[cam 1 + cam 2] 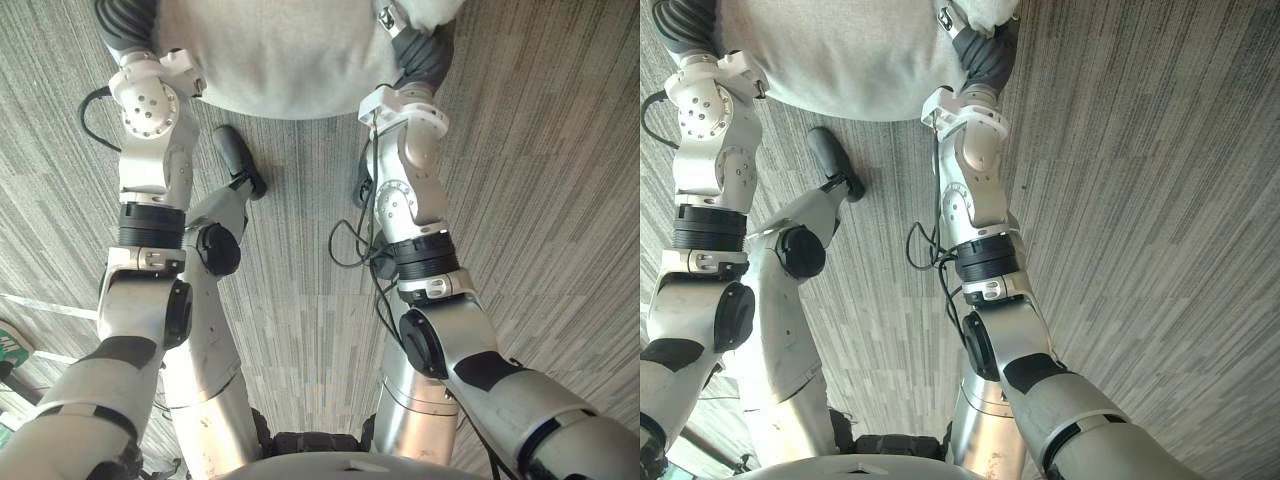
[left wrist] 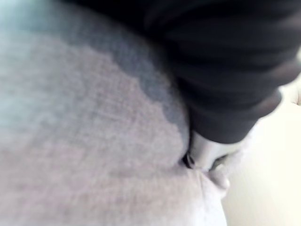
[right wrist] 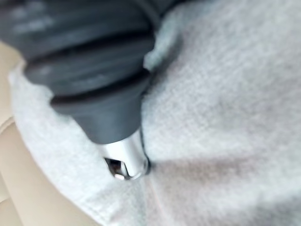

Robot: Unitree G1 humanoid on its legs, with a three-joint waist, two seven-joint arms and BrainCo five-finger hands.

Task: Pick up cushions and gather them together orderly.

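A large light grey cushion [image 1: 280,55] is held up in front of me, above the carpet, between my two arms. My left hand [image 1: 128,28] presses against its left side and my right hand [image 1: 428,55] against its right side. In the left wrist view the dark cover of the left hand [image 2: 225,70] lies tight on the grey cloth [image 2: 94,141], which dents around it. The right wrist view shows the same for the right hand [image 3: 94,70], sunk into the cushion [image 3: 225,94].
Grey striped carpet [image 1: 540,200] spreads all around below. A green and white object [image 1: 10,345] lies at the left edge by a pale floor line. A cream padded surface [image 2: 268,179] shows just past the cushion in both wrist views.
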